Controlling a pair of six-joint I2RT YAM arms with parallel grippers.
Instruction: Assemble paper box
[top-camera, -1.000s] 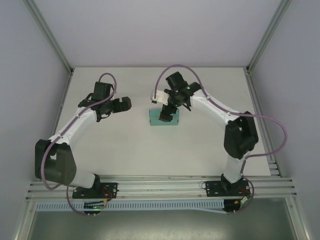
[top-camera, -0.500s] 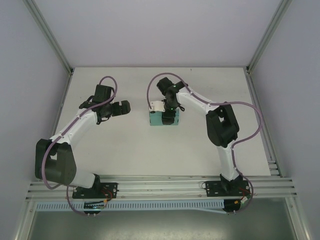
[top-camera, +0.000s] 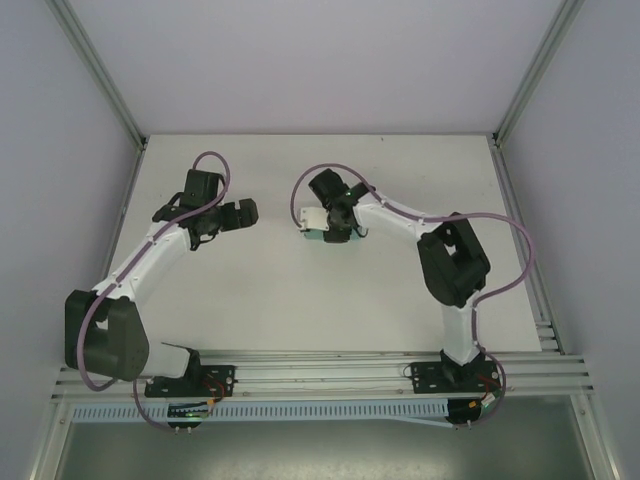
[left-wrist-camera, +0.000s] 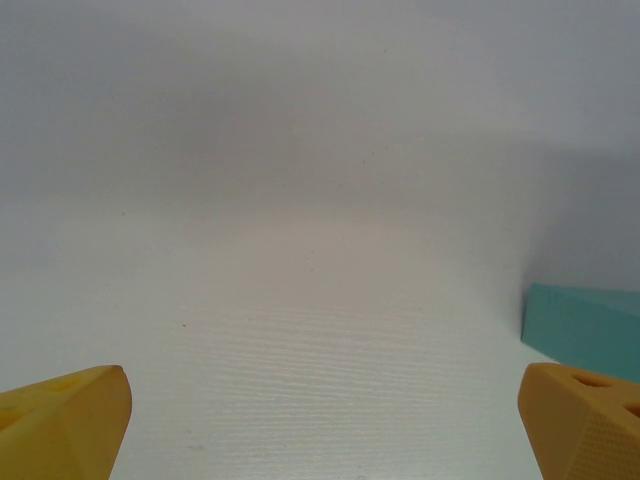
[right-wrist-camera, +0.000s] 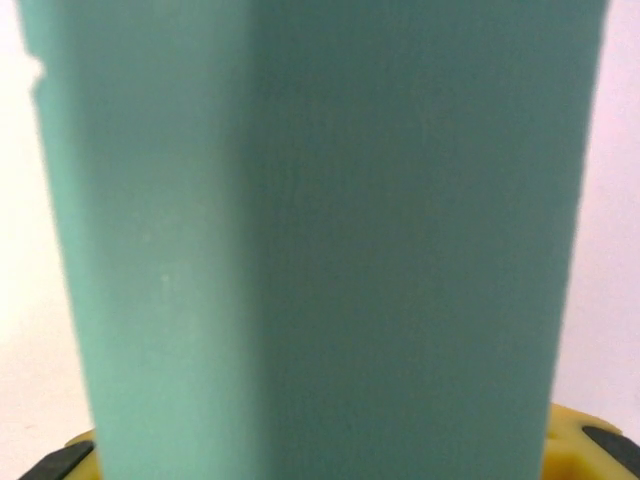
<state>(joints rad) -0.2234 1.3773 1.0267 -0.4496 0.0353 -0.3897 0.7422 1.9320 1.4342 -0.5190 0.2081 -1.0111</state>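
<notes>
1. The right gripper (top-camera: 335, 228) stands in the upper middle of the top view, directly over the paper box (top-camera: 318, 237). Within the last second its jaws have come much closer together. Whether the pads already press on the card cannot be told. The right wrist view has the teal card very close to the lens, with only yellow finger parts (right-wrist-camera: 585, 432) at the lower corners.
2. One second ago the box lay as a full teal rectangle just below this gripper. Now only a thin teal strip shows at the gripper's lower left edge, because the gripper has come down toward the table and covers most of the box.
3. In the right wrist view the card has a vertical crease left of centre. It therefore looks more like a folded body than a flat sheet.
4. The left gripper (top-camera: 243, 212), in the upper left of the top view, is spread wide and empty, as it was before. Its yellow fingertips (left-wrist-camera: 62, 420) sit at the bottom corners of its wrist view. A corner of the box shows at the right edge there, near them but apart, on the white table (top-camera: 300, 290).
5. The closing probably means the right arm is taking hold of the box for the next fold, while the left arm waits. The assembly does not look finished.
</notes>
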